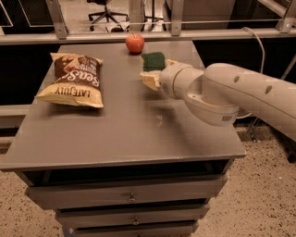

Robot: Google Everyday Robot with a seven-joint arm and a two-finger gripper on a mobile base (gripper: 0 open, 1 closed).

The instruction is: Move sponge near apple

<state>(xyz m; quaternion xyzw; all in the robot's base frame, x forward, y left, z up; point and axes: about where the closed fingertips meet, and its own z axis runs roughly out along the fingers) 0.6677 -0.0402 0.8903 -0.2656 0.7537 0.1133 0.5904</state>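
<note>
The dark green sponge (153,60) is near the back of the grey table (129,139), held in my gripper (158,69). The pale fingers close on it from the front left and the right. The sponge seems to hang just above the tabletop. The red apple (134,43) stands at the table's back edge, a short way behind and left of the sponge and apart from it. My white arm (231,92) reaches in from the right.
A brown chip bag (74,78) lies flat on the left half of the table. Drawers (132,196) are below the tabletop. A railing (148,23) and an office chair (106,11) stand behind the table.
</note>
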